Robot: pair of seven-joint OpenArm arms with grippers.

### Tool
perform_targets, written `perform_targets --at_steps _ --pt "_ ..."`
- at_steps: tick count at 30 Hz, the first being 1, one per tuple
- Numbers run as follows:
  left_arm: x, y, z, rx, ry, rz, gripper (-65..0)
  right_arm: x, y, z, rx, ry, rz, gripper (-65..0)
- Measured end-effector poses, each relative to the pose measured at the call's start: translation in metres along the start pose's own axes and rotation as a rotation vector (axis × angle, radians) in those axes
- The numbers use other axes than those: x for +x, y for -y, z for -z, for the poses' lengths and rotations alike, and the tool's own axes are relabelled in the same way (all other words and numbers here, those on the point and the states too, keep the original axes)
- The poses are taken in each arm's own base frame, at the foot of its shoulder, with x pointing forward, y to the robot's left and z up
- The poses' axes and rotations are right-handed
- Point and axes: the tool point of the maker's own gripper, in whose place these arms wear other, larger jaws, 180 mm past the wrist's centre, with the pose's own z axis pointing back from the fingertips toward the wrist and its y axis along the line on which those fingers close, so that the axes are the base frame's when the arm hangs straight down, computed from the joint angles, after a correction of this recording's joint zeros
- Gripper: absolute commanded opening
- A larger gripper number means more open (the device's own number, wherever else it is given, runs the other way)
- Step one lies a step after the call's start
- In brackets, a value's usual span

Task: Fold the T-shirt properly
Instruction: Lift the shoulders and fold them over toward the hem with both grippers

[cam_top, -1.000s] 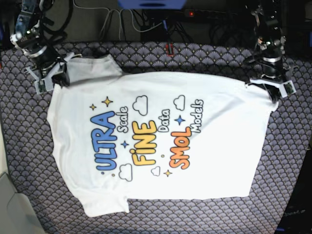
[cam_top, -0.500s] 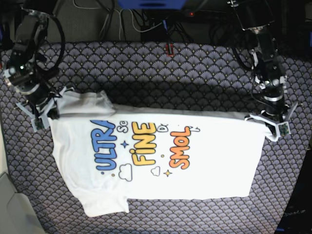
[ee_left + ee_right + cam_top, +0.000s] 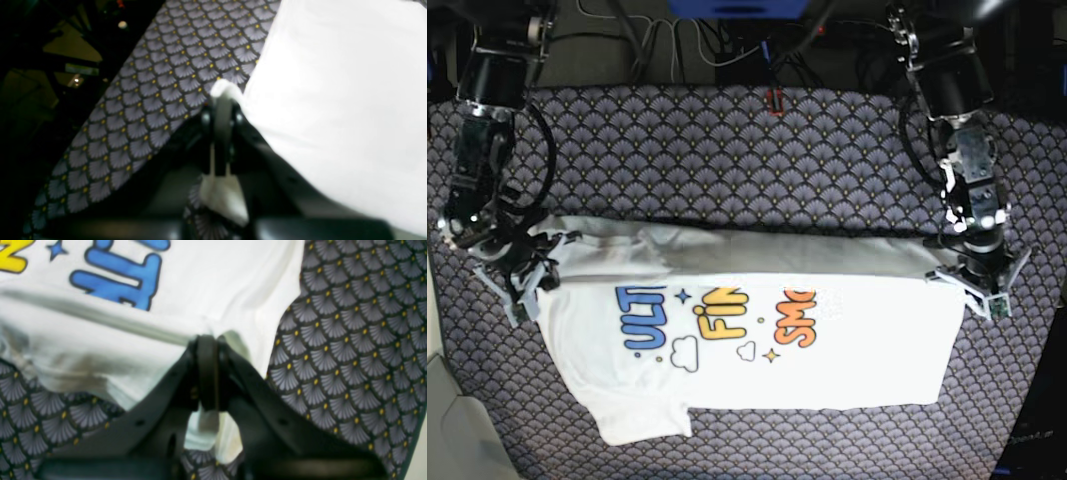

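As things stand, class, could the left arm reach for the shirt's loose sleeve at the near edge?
Probably not yet. The left gripper is shut on the T-shirt's hem corner, and the sleeve lies at the opposite end, nearer the right gripper, which is also clamped on cloth.

A dark table cover [image 3: 727, 150] patterned with grey fan scales and yellow dots carries the white T-shirt [image 3: 827, 350], lying printed side up, its far edge doubled over.

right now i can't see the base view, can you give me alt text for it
Two robot arms pull the far edge of a white T-shirt toward the camera, folding it over its colourful print on a fan-patterned cloth. The left hand and right hand each grip one corner.
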Motion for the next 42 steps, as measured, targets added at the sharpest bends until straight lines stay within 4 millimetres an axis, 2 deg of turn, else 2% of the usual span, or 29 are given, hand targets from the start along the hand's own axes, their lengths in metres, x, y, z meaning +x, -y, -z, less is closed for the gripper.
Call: perform_targets --at_steps 4,9,15,19,22,27,31,35,42 --pt "-0.004 0.012 0.005 -0.044 -0.015 0.042 -64.5 0.005 -0.001 0.014 0.024 -0.035 -0.035 -65.0" --pt "-0.003 0.013 0.007 -0.044 -0.015 0.041 -64.5 0.014 -0.013 0.026 0.063 -0.05 -0.079 -65.0" --pt "0.016 0.013 0.013 -0.038 0.019 0.032 -64.5 0.032 -0.004 0.035 0.064 -0.037 -0.053 -65.0" --pt "0.026 0.015 0.019 -0.039 0.03 0.025 -64.5 0.032 0.0 0.043 0.07 -0.042 -0.029 -65.0" --pt "0.023 0.017 0.021 -0.041 0.018 0.022 -64.5 0.032 -0.002 0.044 0.076 -0.034 -0.035 -65.0" --pt "0.02 0.017 0.021 -0.042 0.012 0.023 -64.5 0.026 -0.011 0.052 0.05 -0.091 -0.157 -65.0" --pt "0.021 0.017 0.021 -0.042 0.013 0.023 -64.4 0.034 -0.024 0.059 0.034 -0.056 -0.206 -65.0" --pt "0.021 0.017 0.021 -0.042 0.014 0.022 -64.2 0.034 -0.031 0.063 0.016 -0.075 -0.244 -65.0" --pt "0.021 0.017 0.021 -0.042 0.013 0.022 -64.0 0.031 -0.028 0.063 -0.003 -0.095 -0.263 -65.0"
